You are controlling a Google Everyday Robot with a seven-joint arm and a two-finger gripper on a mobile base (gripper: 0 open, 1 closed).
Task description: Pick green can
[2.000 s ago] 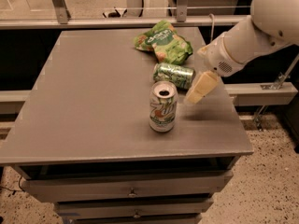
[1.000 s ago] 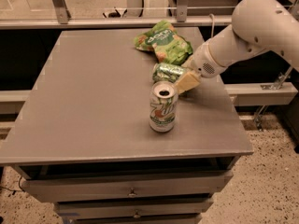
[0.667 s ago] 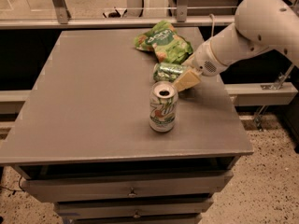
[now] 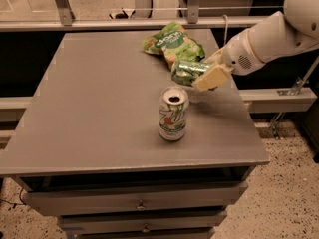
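Observation:
The green can (image 4: pixel 187 71) is shiny green with pale mottling and lies on its side, lifted a little above the grey table (image 4: pixel 99 108). My gripper (image 4: pixel 208 73) reaches in from the right and is shut on the can's right part; a cream finger (image 4: pixel 212 77) covers its front. The can's left end sticks out free, just in front of the snack bag.
A white can with a green-red logo (image 4: pixel 173 113) stands upright with its top open, just below and left of the held can. A crinkled green snack bag (image 4: pixel 172 45) lies at the back of the table. A metal rail runs behind the table.
The gripper came down onto the lying green can, closed on it, and has now raised it slightly off the table. The white can and bag have not moved.

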